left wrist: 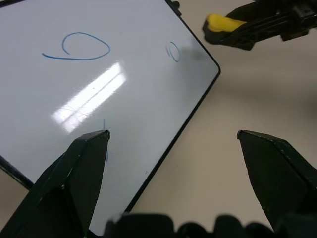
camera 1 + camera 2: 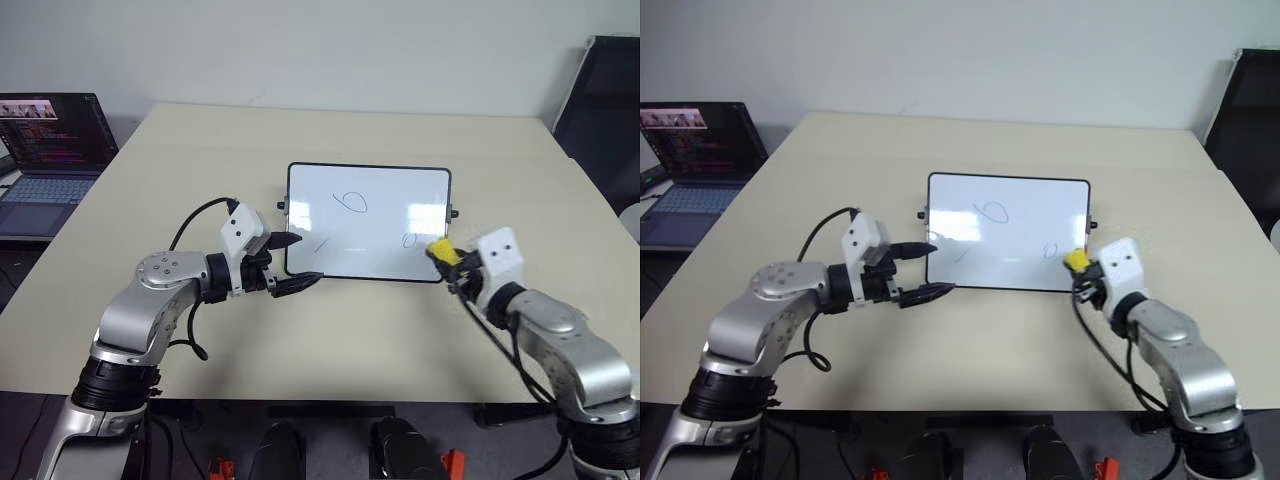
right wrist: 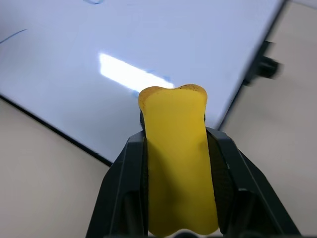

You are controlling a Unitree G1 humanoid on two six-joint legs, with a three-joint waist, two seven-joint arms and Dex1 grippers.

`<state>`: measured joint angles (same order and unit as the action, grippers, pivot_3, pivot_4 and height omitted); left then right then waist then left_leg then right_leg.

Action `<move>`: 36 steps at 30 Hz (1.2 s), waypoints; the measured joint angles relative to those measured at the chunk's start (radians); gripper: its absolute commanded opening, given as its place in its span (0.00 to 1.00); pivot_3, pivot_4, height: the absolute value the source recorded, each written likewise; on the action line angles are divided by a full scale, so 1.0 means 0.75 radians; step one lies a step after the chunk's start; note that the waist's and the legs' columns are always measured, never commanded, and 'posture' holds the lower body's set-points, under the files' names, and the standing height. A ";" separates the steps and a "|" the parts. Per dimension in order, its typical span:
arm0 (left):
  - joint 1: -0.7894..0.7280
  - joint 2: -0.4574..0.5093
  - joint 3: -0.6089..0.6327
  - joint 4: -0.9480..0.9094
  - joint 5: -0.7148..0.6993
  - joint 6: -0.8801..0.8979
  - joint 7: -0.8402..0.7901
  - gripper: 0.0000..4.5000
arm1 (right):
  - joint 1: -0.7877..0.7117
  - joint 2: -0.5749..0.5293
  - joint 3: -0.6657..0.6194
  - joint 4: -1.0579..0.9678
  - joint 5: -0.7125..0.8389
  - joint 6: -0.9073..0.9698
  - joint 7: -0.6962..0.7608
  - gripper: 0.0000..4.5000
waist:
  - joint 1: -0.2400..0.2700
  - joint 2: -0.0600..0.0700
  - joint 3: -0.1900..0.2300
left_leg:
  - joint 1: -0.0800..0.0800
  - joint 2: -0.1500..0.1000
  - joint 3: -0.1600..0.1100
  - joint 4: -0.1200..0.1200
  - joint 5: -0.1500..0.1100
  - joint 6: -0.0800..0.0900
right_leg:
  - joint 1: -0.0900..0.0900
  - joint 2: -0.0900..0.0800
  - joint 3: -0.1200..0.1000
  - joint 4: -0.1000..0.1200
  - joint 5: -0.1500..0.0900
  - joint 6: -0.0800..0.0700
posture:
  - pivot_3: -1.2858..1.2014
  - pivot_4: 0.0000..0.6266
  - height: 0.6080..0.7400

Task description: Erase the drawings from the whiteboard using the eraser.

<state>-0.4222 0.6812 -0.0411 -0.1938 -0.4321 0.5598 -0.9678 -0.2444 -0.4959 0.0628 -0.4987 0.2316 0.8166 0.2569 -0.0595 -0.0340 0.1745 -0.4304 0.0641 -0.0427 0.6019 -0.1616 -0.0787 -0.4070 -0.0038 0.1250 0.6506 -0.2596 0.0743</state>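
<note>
Nearest the bench's (image 2: 330,340) front edge, the right tool (image 2: 447,259) is clamped on the eraser (image 2: 441,251), which sits just off the whiteboard's (image 2: 385,215) near right corner. In the right wrist view the yellow block bulges and pinches in between the fingers (image 3: 229,168), so it looks soft and light, a foam piece that gives under pressure. The grip is across its narrow waist with the free end sticking forward, which seems a sound hold; too much squeeze would probably only deform it, while wiping needs its flat face pressed onto the board.

The left tool (image 2: 290,263) stands spread wide and empty, straddling the board's near left edge, one finger (image 1: 81,168) over the white surface and the other off it above the bench.

The board stands tilted at the middle of the bench. It looks glossy, stiff and thin, so it would likely slide under a wipe unless held by its frame. The drawings (image 2: 352,203) are untouched: a slanted stroke near the front left, a small loop near the front right, a larger loop further back.

A laptop (image 2: 45,150) sits beside the far left corner.
</note>
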 measured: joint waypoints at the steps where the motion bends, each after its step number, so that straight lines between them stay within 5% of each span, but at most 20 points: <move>1: -0.002 0.005 -0.002 0.001 -0.002 0.001 -0.019 1.00 | -0.058 0.026 0.031 0.051 -0.047 -0.019 -0.025 0.27 | 0.000 0.000 0.000 | 0.000 0.000 0.000 0.000 0.000 0.000 | 0.000 0.000 0.000 0.000 0.000 0.000 | 0.52 0.24 1.00; 9: -0.009 0.006 -0.018 -0.037 -0.038 0.009 -0.099 1.00 | -0.276 0.077 0.161 0.369 -0.266 -0.194 -0.064 0.27 | 0.005 0.000 0.000 | -0.002 0.000 0.000 -0.004 0.000 0.000 | -0.002 0.000 -0.001 -0.001 0.000 0.001 | 0.52 0.24 1.00; 36: -0.009 0.005 -0.019 -0.061 -0.051 0.042 -0.098 1.00 | -0.223 -0.022 0.296 0.306 -0.450 -0.121 0.209 0.27 | -0.006 -0.002 -0.001 | 0.001 0.000 -0.001 0.008 0.001 0.002 | -0.002 0.001 0.000 0.012 0.000 -0.001 | 0.52 0.24 1.00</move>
<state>-0.4291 0.6849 -0.0555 -0.2394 -0.4705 0.5915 -1.0414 -0.4118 -0.5124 0.2847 -0.2695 -0.1056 0.7257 0.4136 -0.0637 -0.0353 0.1738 -0.4296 0.0642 -0.0433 0.6080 -0.1605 -0.0771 -0.4083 -0.0032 0.1249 0.6595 -0.2596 0.0738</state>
